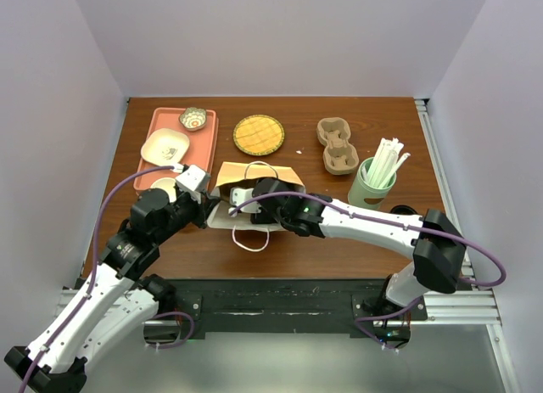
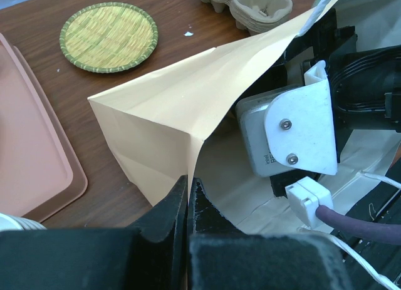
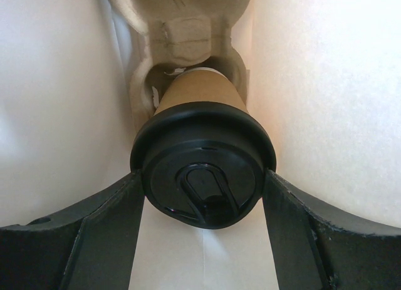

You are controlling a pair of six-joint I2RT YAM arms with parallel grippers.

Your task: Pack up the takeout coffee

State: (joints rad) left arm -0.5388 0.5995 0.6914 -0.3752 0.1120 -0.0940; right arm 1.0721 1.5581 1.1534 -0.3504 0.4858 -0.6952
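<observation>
We keep the left gripper [image 2: 188, 199] fully closed, pinching the paper bag [image 2: 156, 124] at its rim. Inside the bag, our right gripper [image 3: 202, 177] stands wide, its fingers against both sides of the black lid [image 3: 203, 146] of the takeout coffee [image 3: 200, 89], which sits in a pulp carrier [image 3: 182, 33].

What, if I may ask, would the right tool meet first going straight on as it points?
Probably the pulp cup carrier deep in the paper bag; the coffee cup in the right tool seems to touch it.
</observation>
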